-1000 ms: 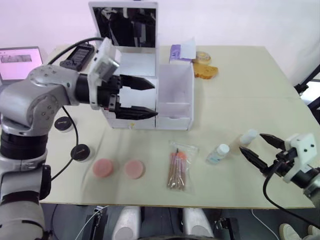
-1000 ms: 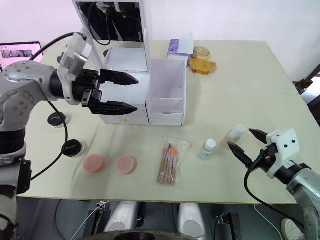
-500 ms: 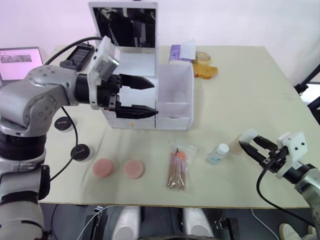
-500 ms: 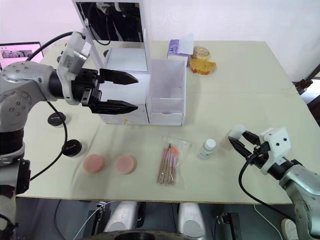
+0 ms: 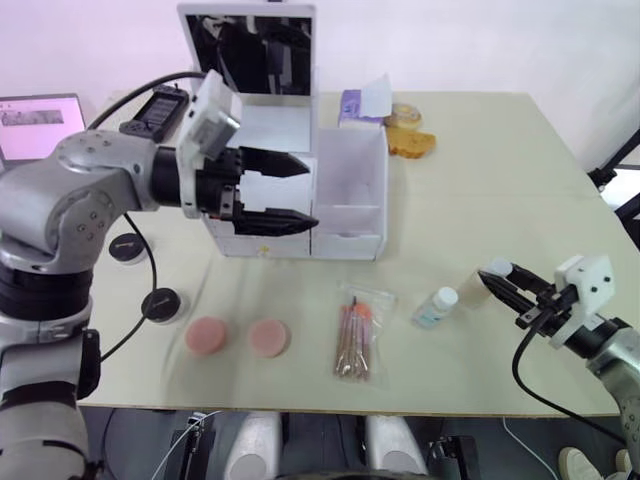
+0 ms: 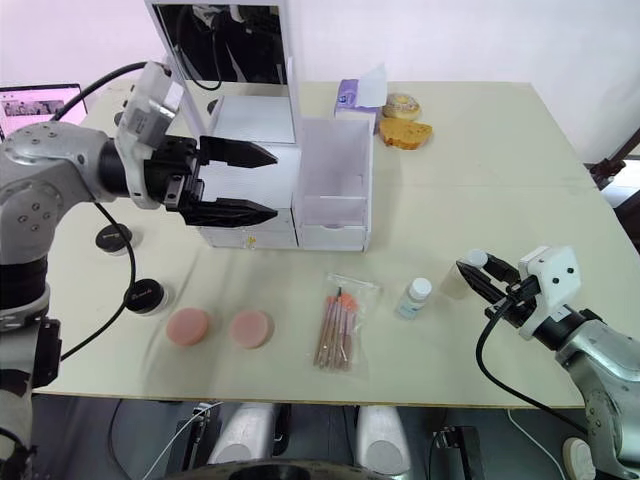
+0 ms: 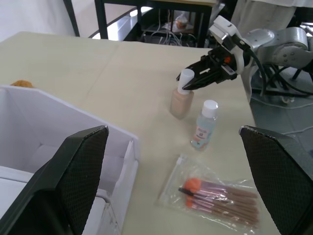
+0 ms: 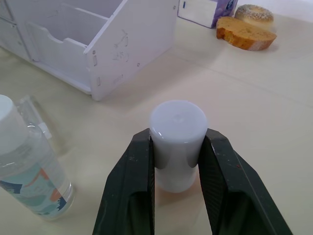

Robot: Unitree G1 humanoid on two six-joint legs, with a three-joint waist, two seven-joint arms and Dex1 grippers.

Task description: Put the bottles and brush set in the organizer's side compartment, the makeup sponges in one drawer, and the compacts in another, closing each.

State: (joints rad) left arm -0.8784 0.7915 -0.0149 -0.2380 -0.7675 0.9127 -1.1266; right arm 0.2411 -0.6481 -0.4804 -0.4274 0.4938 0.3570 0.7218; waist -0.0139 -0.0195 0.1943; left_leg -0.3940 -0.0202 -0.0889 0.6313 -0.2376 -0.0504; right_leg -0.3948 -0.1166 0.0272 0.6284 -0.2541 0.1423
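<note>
On the left we see two black-lidded compacts (image 5: pixel 160 304) near the bench's (image 5: pixel 500 160) left edge, and two pink sponges (image 5: pixel 207 336) close to its near edge. Our left gripper (image 5: pixel 300 193) hangs with jaws spread wide in front of the organizer's (image 5: pixel 262 130) drawers, not touching them. The side compartment (image 5: pixel 350 190) stands open-topped at the organizer's right end. Nearer, the brush set (image 5: pixel 355 335) lies flat, with bare bench between it and the organizer. Right of it the short blue-labelled bottle (image 5: pixel 436 306) stands upright. Just beyond, our right gripper (image 8: pixel 176 142) has its jaws clamped on the taller yellowish bottle's (image 7: pixel 181 98) white cap; open bench stretches behind it.
</note>
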